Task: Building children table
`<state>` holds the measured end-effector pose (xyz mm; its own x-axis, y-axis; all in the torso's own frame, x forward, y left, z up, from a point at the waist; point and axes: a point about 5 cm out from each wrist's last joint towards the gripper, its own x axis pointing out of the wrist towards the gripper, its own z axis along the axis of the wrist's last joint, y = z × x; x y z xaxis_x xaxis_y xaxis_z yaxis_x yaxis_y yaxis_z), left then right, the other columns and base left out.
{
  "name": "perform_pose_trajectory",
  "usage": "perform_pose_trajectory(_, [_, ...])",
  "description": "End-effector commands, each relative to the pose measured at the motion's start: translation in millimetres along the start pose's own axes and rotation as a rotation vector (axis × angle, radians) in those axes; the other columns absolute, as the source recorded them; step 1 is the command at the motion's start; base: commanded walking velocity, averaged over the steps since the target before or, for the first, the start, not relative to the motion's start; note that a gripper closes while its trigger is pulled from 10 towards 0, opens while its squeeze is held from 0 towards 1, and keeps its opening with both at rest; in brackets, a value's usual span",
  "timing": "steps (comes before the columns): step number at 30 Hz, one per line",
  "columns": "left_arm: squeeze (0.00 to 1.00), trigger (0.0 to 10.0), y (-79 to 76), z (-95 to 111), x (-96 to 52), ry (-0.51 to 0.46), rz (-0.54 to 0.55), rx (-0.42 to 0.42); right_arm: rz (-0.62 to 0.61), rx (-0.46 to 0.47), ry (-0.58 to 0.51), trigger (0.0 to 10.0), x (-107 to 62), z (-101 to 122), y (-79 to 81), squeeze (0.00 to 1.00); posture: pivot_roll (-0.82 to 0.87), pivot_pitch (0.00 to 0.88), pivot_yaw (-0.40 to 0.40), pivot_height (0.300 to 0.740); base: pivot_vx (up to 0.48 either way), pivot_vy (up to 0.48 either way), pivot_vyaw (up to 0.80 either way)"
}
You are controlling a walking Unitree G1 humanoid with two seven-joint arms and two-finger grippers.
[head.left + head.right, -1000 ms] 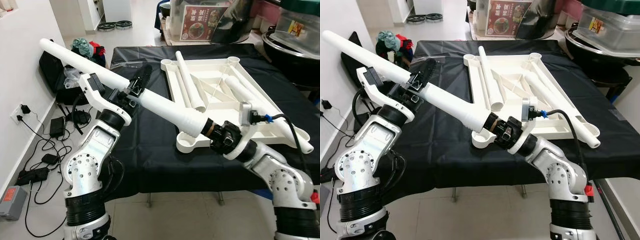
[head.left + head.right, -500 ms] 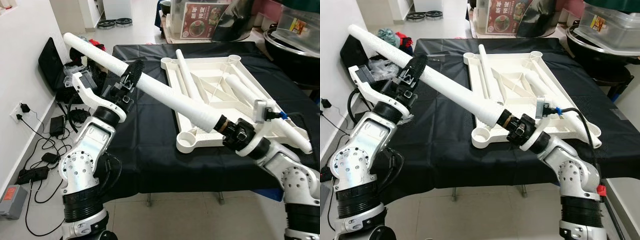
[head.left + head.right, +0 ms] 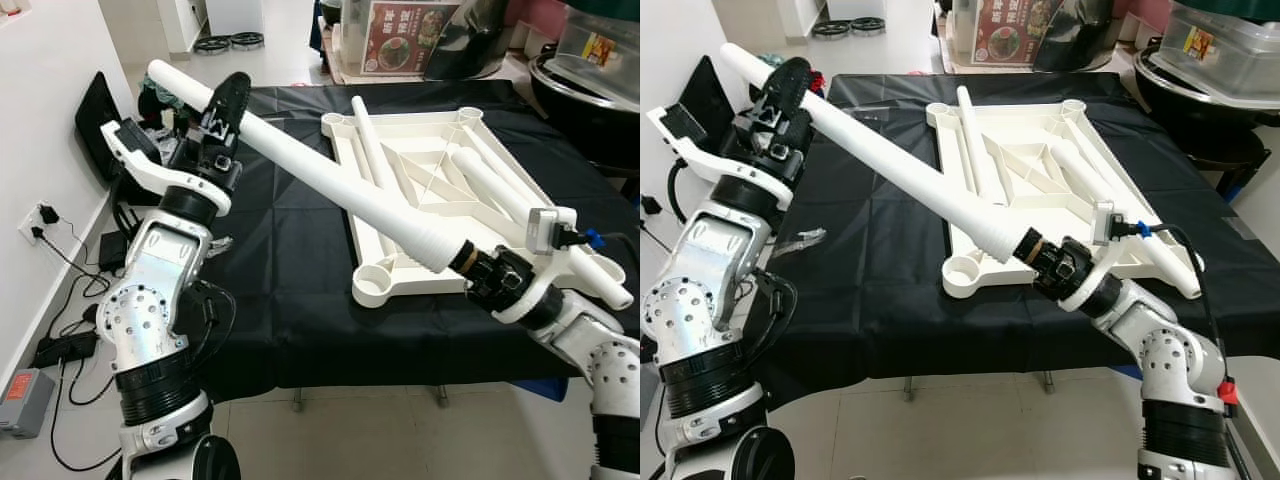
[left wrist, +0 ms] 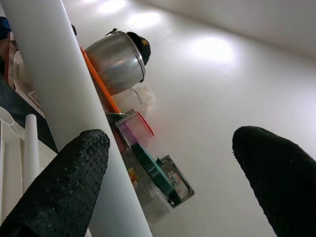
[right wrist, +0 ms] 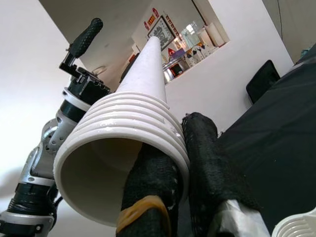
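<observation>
A long white table leg (image 3: 340, 186) slants in the air over the black-clothed table (image 3: 280, 290). My right gripper (image 3: 470, 265) is shut on its threaded end (image 5: 123, 128), one finger inside the tube and one outside. My left gripper (image 3: 225, 110) is open near the leg's far end; the leg (image 4: 59, 98) rests against one finger (image 4: 74, 187). The white table top (image 3: 377, 283) lies upside down on the cloth, just under and behind the held end. Two more legs (image 3: 370, 160) (image 3: 480, 185) lie on it.
Cables and a power strip (image 3: 70, 345) lie on the floor by the left wall. Bags (image 3: 105, 120) stand at the back left, and pots and boxes (image 3: 590, 80) at the back right.
The leg's far end has swung up and towards the back. My left gripper rose with it and now sits nearer that end. My right gripper moved right with the threaded end.
</observation>
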<state>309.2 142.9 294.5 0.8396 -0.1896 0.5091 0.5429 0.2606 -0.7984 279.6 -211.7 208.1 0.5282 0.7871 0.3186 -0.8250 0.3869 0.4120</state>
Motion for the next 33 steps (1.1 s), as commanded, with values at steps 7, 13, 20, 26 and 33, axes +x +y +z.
perform_pose_trajectory(7, [0.00,10.0,6.5,-10.1,2.5,0.031,0.064,-0.055,0.157,-0.032,0.026,0.0,11.8,-0.6,16.8,0.00,0.09,0.060,-0.014,0.740,0.000,0.000,0.00])
perform_pose_trajectory(13, [0.00,10.0,10.1,-16.1,-3.2,0.045,0.068,-0.119,0.125,-0.038,-0.008,0.0,12.1,7.4,12.2,0.00,0.09,0.066,-0.013,0.740,0.000,0.000,0.00])
perform_pose_trajectory(20, [0.00,10.0,6.3,-38.2,-19.5,0.130,0.036,-0.198,0.039,-0.070,-0.049,0.0,13.2,18.3,0.0,0.00,0.10,0.069,-0.012,0.740,0.000,0.000,0.00])
perform_pose_trajectory(26, [0.00,10.0,-1.0,-46.7,-20.2,0.160,0.007,-0.197,0.090,-0.062,-0.020,0.0,13.7,18.2,4.3,0.00,0.09,0.066,-0.013,0.740,0.000,0.000,0.00])
perform_pose_trajectory(33, [0.00,10.0,-0.7,-25.8,-11.5,0.110,-0.027,-0.147,0.129,-0.022,0.018,0.0,8.2,10.7,10.6,0.00,0.09,0.068,-0.011,0.740,0.000,0.000,0.00])
